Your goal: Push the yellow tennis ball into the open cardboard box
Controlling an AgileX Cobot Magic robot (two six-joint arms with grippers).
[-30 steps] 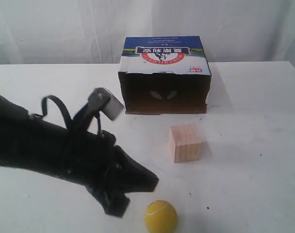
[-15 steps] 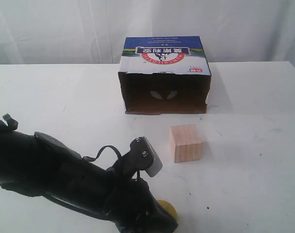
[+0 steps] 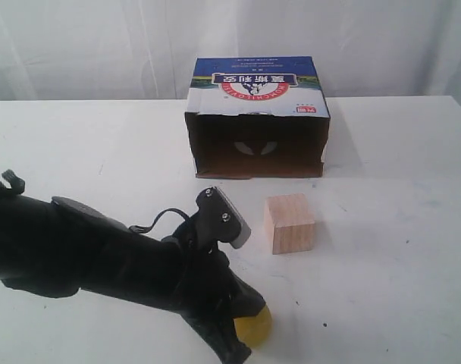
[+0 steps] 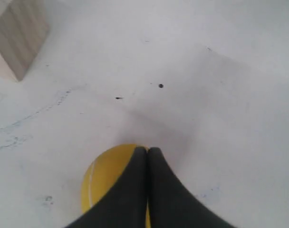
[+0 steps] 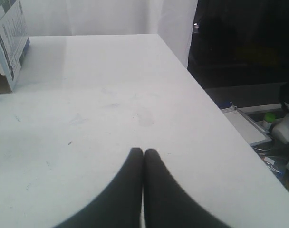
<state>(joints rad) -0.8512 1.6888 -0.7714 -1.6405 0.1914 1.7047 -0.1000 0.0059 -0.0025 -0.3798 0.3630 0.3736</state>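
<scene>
The yellow tennis ball (image 3: 255,324) lies near the table's front edge, partly hidden behind my left arm. My left gripper (image 3: 249,309) is shut, its fingertips pressed together over the ball (image 4: 104,178), whose pale seam shows in the left wrist view. The open cardboard box (image 3: 257,117) lies at the back centre with its dark brown inside facing the front. Its blue-and-white end (image 5: 9,42) shows in the right wrist view. My right gripper (image 5: 143,153) is shut and empty above bare table; the exterior view does not show it.
A light wooden cube (image 3: 290,222) stands between the ball and the box, slightly right of the straight line; it also shows as the cube (image 4: 18,33) in the left wrist view. The table's right edge (image 5: 201,90) drops off to dark clutter.
My left arm swung down from beside the ball and covered it. In the last half second it has pulled up and left a little, and more of the ball shows.
</scene>
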